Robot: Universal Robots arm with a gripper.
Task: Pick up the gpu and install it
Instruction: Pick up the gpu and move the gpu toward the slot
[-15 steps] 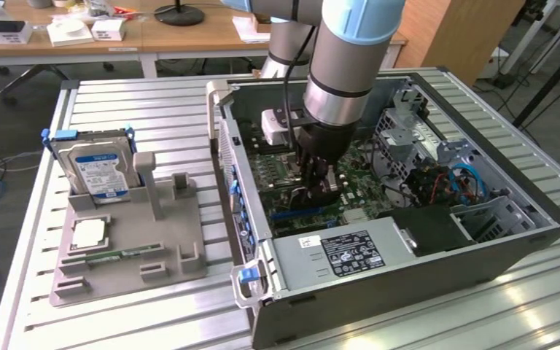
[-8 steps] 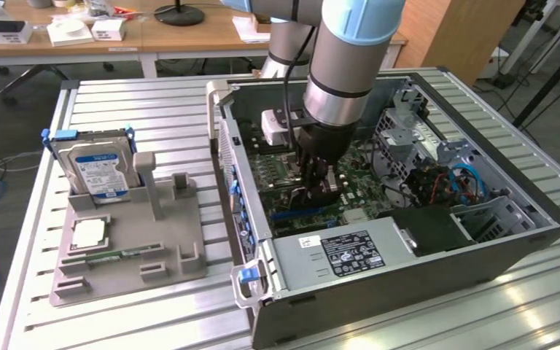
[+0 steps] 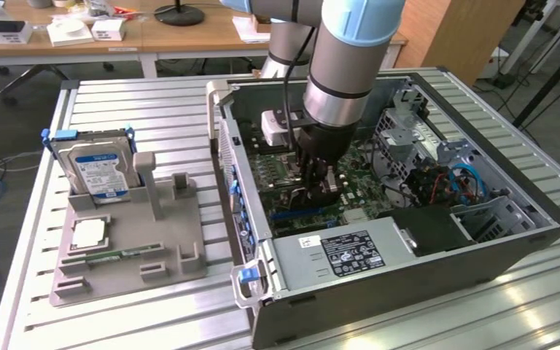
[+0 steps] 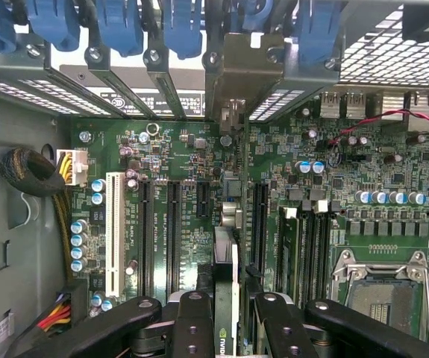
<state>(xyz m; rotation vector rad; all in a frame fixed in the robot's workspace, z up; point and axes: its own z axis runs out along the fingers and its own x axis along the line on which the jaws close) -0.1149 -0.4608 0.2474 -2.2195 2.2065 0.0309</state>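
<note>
Closest to the lens, your gripper (image 4: 225, 317) was part-way closed, its black fingers (image 4: 193, 321) clamped on either side of the gpu (image 4: 226, 261). You held the card edge-on, with a green logo showing between the pads. It hung low over the motherboard (image 4: 326, 171), lined up along the long black slots (image 4: 173, 231), and its far end reached toward the rear slot covers (image 4: 166, 82). From these views you could not tell whether the card's edge had entered a slot or stood just above one.

That was your main risk. If the card had sat slightly off the slot line, or tilted, pushing down would probably have ground its contacts against the slot wall or the board. The far end could also have caught on the rear frame and twisted the card in your grip. A thin card pinched at one end might well have pivoted or slipped under load.

In the exterior view the gripper (image 3: 319, 171) stood deep inside the open computer case (image 3: 436, 270) on the table (image 3: 144, 102).
</note>
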